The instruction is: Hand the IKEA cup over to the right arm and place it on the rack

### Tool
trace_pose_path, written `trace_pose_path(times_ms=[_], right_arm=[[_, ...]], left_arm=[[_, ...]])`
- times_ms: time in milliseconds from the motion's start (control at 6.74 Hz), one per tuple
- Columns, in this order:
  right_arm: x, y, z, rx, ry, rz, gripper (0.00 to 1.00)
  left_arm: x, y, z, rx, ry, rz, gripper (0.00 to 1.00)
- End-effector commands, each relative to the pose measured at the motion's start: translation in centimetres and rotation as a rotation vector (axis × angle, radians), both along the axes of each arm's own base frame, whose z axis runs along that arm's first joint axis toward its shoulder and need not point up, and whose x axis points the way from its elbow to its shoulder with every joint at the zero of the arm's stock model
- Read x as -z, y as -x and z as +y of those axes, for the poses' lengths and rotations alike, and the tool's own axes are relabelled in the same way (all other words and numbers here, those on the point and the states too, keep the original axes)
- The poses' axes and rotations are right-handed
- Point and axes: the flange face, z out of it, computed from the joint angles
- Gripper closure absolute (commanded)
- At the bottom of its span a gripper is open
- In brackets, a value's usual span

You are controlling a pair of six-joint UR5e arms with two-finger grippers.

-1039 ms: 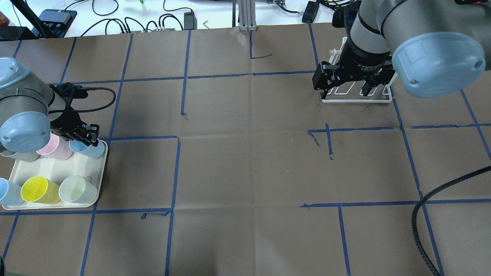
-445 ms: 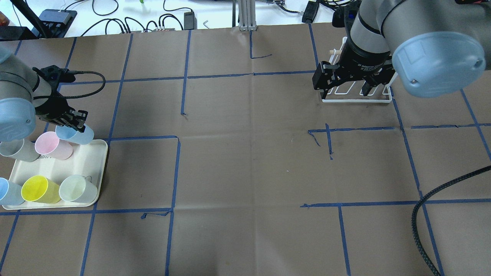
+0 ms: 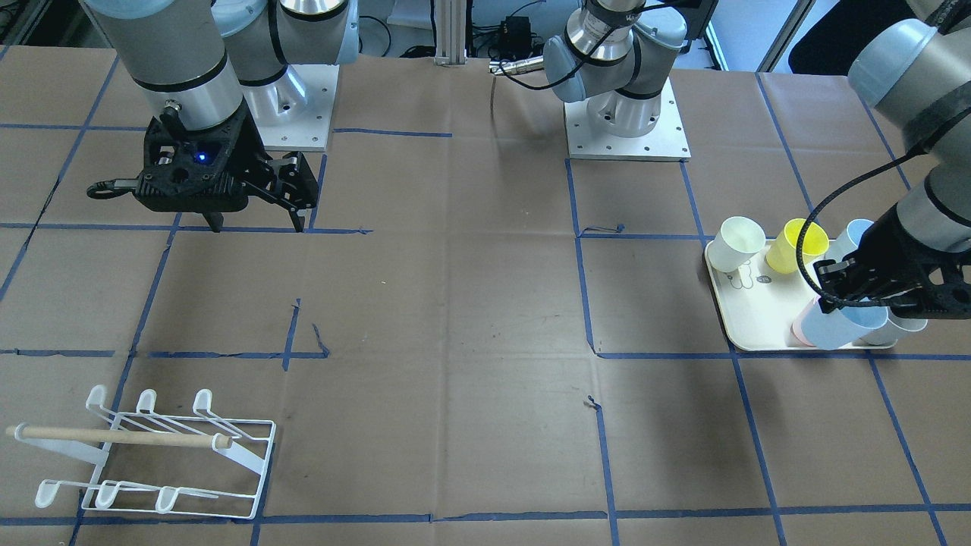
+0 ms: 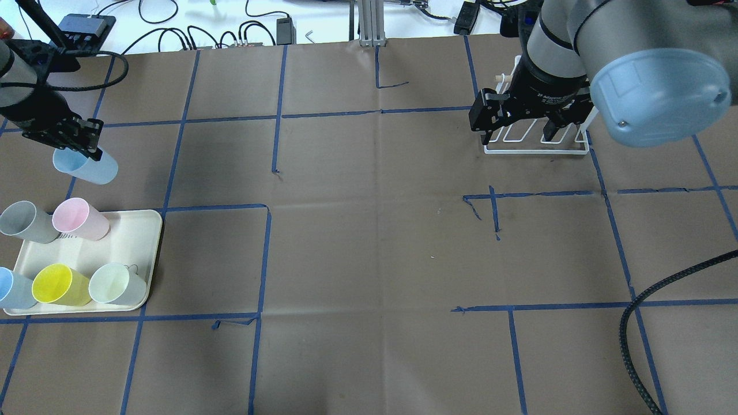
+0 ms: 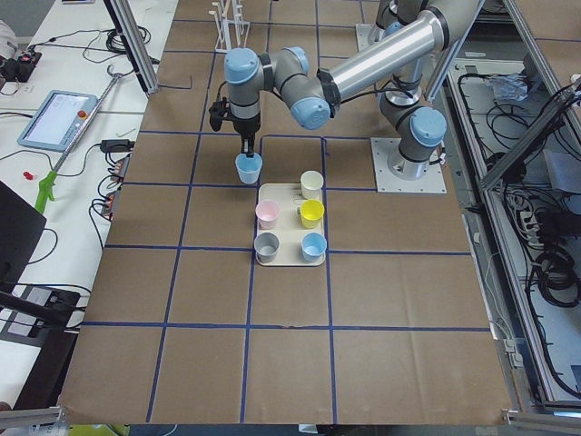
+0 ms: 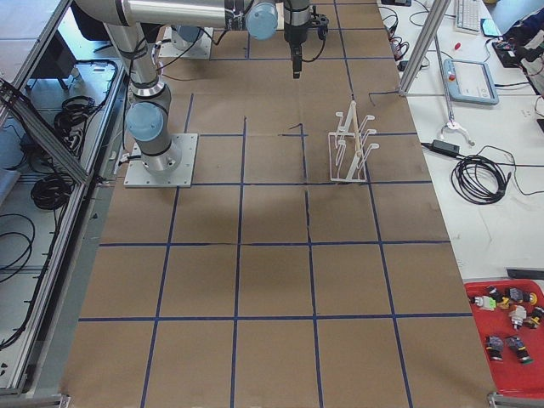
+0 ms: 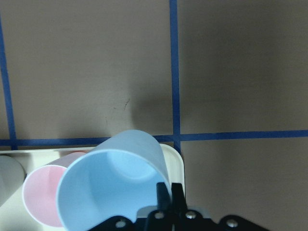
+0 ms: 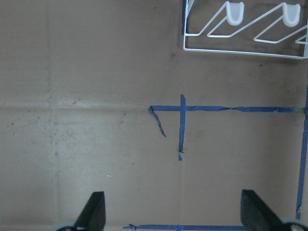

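- left gripper point(image 4: 86, 147) pinches the pale blue cup point(image 4: 85, 167) by its rim, one finger inside. the cup hangs above the table just beyond the tray point(image 4: 130, 242)
- right gripper point(image 4: 517, 137) is spread wide and empty, on the rack point(image 3: 114, 437) side, well apart from the cup
- cup's long axis looks roughly upright, mouth up, so i'd guess the handover wants a side-on grab
- smooth tapered plastic, probably slippery
- the rack's thin white wire with looped prongs and a wooden dowel

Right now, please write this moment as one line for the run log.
left gripper: shut on blue cup, off the tray | right gripper: open, empty | rack: no cup | handover: not yet done
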Motion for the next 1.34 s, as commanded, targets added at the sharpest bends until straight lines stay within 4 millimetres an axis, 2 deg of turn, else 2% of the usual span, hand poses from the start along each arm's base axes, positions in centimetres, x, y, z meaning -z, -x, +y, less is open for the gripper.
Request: trace_pose_path(times_ms=[0, 148, 297, 445, 742, 891, 1039, 1188], right_arm=[[-0.2, -0.8, -0.8, 0.013, 0.048, -0.081, 0.00], [-0.5, -0.9, -1.1, 0.033, 0.084, -0.094, 0.00], [0.1, -1.0, -1.2, 0.091, 0.113, -0.111, 0.00], [1.7, -1.4, -0.8, 0.153, 0.150, -0.158, 0.00], [3.6, -1.6, -0.4, 0.184, 0.224, -0.201, 0.00], [3.4, -2.8, -0.8, 0.271, 0.292, -0.350, 0.00], [2.8, -3.3, -0.9, 0.340, 0.318, -0.447, 0.00], [2.1, -3.8, -0.8, 0.390, 0.363, -0.534, 0.00]], left_arm=[[-2.5, 1.7, -2.4, 0.012, -0.005, 0.006, 1.00], [-2.8, 3.8, -2.9, 0.055, 0.022, 0.019, 1.00], [-3.7, 6.6, -3.9, 0.101, 0.135, 0.055, 1.00], [-4.2, 8.6, -5.2, 0.160, 0.283, 0.136, 1.00], [-5.4, 10.9, -5.8, 0.246, 0.440, 0.290, 1.00], [-5.9, 11.9, -5.9, 0.307, 0.543, 0.348, 1.00], [-5.9, 14.7, -5.8, 0.395, 0.673, 0.340, 1.00], [-4.5, 18.2, -5.3, 0.489, 0.802, 0.328, 1.00]])
